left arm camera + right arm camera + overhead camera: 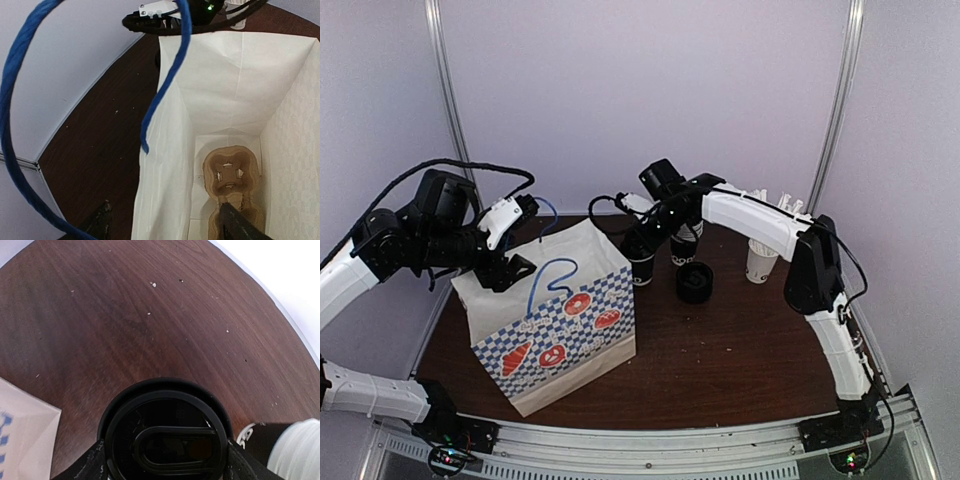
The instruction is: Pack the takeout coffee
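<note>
The takeout coffee (642, 264), a black cup with a black sip lid, stands between the fingers of my right gripper (641, 252), just right of the paper bag (560, 320). The right wrist view looks down on its lid (167, 435), with my right gripper (164, 462) shut on its sides. My left gripper (510, 268) is at the bag's top left edge. In the left wrist view it (165, 212) is open and straddles the bag's white wall (165, 165), one finger inside and one outside. A brown cardboard cup carrier (230, 172) lies on the bag's floor.
A second black cup (682, 246), a short black stack of lids (695, 283) and a white cup of straws (760, 260) stand at the back right. The bag's blue handle (170, 75) loops across the left wrist view. The bag's corner (22, 435) shows beside the held cup.
</note>
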`<state>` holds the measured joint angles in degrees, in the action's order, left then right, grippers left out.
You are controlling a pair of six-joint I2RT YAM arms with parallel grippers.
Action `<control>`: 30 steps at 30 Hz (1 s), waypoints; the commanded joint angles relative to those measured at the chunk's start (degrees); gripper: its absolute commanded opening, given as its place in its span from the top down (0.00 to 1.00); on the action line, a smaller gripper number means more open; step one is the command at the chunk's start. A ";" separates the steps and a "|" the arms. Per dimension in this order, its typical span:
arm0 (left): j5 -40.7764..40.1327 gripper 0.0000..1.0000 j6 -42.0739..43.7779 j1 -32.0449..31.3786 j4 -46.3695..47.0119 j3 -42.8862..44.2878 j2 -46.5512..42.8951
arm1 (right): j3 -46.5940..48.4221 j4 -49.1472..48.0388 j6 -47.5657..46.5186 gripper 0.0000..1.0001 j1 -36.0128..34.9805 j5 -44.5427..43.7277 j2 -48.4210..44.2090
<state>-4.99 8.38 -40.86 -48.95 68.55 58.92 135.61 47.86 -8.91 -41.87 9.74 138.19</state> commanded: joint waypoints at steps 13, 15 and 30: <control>-0.98 0.26 -2.92 0.43 10.54 -1.91 -3.42 | -44.57 0.57 -14.97 0.25 1.29 16.27 -44.53; -1.01 0.26 -3.28 0.43 11.48 -2.16 -3.54 | -50.81 1.47 -17.55 0.25 1.30 17.01 -48.92; -1.06 0.26 -4.91 0.43 13.49 -1.24 -2.72 | -66.39 -6.68 -16.41 0.28 1.28 11.71 -49.75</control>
<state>-5.63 4.34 -40.86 -37.93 66.74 57.01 70.15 46.37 -27.86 -40.75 23.68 86.76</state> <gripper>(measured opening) 0.735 0.733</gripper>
